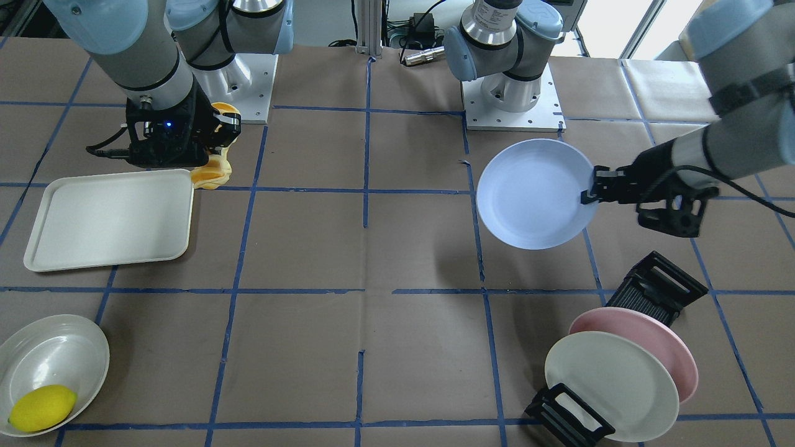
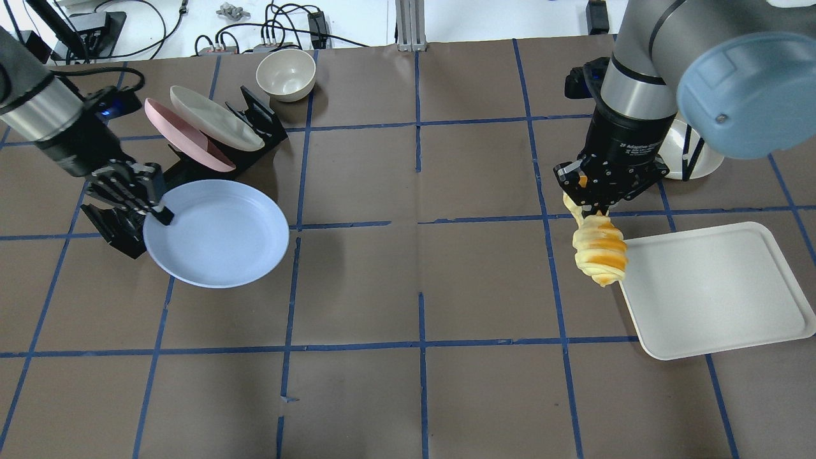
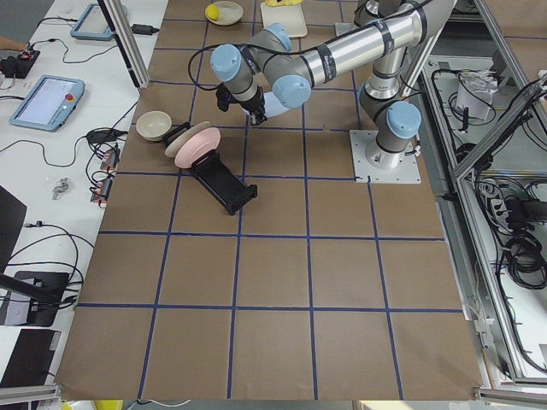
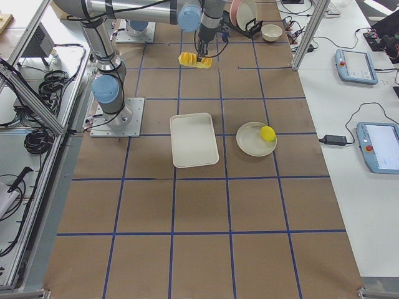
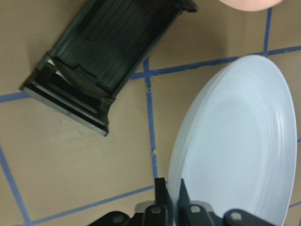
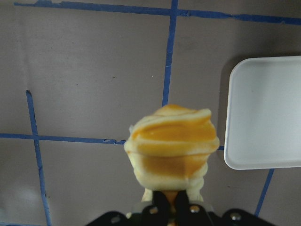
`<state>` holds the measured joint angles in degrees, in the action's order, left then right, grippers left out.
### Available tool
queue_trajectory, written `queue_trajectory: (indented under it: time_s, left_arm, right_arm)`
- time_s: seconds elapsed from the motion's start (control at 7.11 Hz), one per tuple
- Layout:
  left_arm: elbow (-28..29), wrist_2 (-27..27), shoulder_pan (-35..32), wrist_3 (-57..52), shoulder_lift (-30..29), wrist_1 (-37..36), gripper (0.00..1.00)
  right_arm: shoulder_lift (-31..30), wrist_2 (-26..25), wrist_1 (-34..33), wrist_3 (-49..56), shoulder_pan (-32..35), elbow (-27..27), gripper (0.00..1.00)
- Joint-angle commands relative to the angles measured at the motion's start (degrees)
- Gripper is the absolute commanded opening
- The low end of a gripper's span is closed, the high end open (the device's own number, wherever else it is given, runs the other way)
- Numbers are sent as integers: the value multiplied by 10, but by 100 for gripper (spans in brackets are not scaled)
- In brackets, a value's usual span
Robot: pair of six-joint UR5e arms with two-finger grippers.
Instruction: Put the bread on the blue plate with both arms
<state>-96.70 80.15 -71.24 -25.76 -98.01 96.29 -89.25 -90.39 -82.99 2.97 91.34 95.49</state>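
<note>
Two pincers loaded | my left gripper point(image 2: 162, 215) clamped on blue plate point(image 2: 217, 236) rim | my right gripper point(image 2: 590, 213) clamped on bread point(image 2: 602, 255), dangling just left of white tray point(image 2: 714, 293)

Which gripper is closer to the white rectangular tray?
The right. The right gripper, shut on the ribbed orange-and-yellow bread, hangs beside a corner of the white rectangular tray. The left gripper, shut on the rim of the round pale blue plate, is across the table.
</note>
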Motion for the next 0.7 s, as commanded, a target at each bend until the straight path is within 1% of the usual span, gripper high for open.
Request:
queue_trajectory:
  time_s: [0.0,0.14,0.28,0.42,0.56]
  left_arm:
    - [-72,-52,-113,134,-19,-153,4]
    - [-71,-77,-148,225,-59,-229,4]
    - [-72,-124,-180,255,-83,-253,4]
    - [-77,-143,-202,272,-97,-293,5]
    - [-79,-145,-218,286,-123,-340,5]
  right_arm:
    - [1,3,-2,-1,2,4,14]
    - [2,3,-2,-1,2,8,14]
    - [2,3,-4,3,2,13,14]
    - [2,5,-7,-2,7,5,14]
    - [24,18,-37,-6,16,7,14]
